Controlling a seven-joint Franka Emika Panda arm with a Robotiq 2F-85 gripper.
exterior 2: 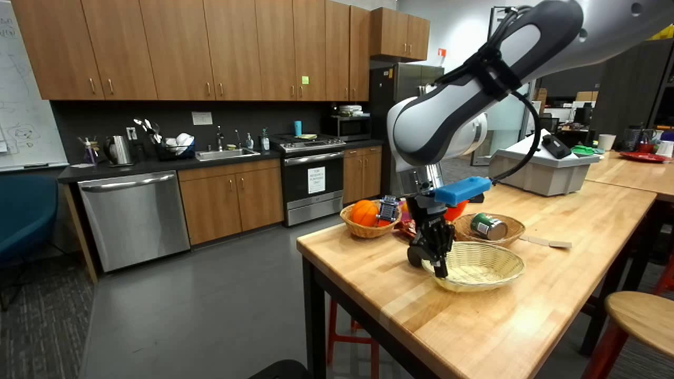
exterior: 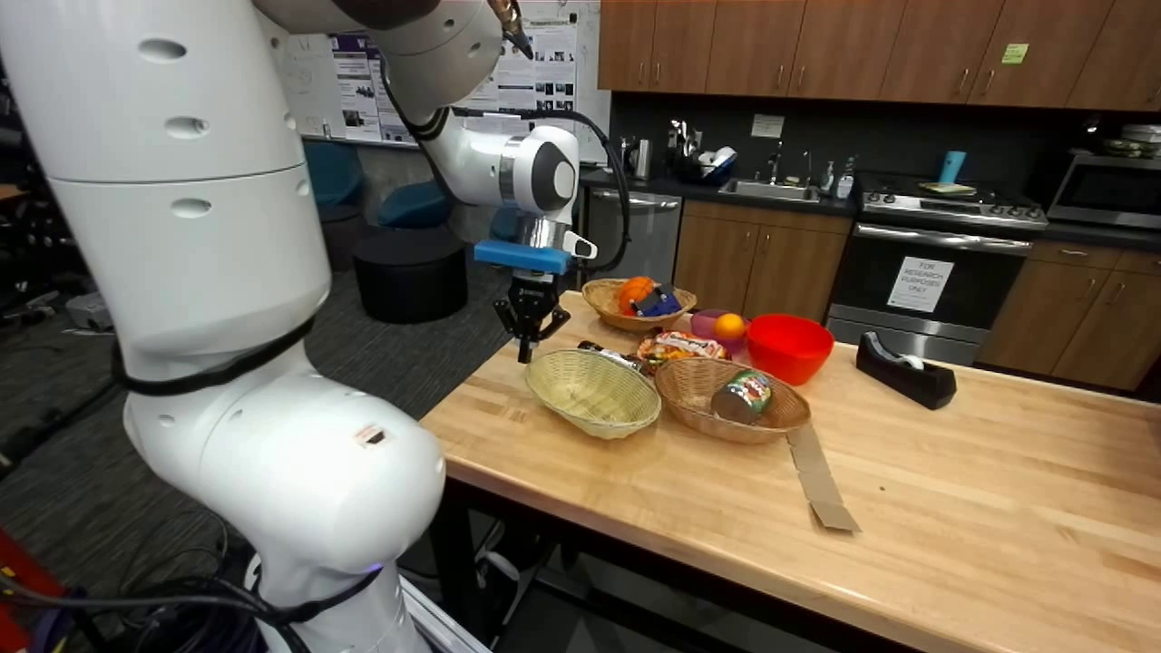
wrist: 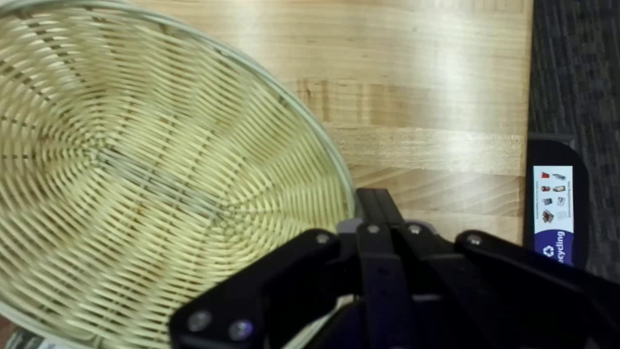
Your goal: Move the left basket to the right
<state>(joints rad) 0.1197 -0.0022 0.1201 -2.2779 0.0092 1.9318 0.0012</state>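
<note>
Probably I'm pre-grasp, my claw pressed together just beside the rim of the yellow-green basket on the counter, so next I should spread it over that rim and pinch before going right.

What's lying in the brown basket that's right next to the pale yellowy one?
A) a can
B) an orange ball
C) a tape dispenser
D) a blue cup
A: a can lies on its side in the brown basket beside the pale yellow-green basket, as both exterior views show.
</note>
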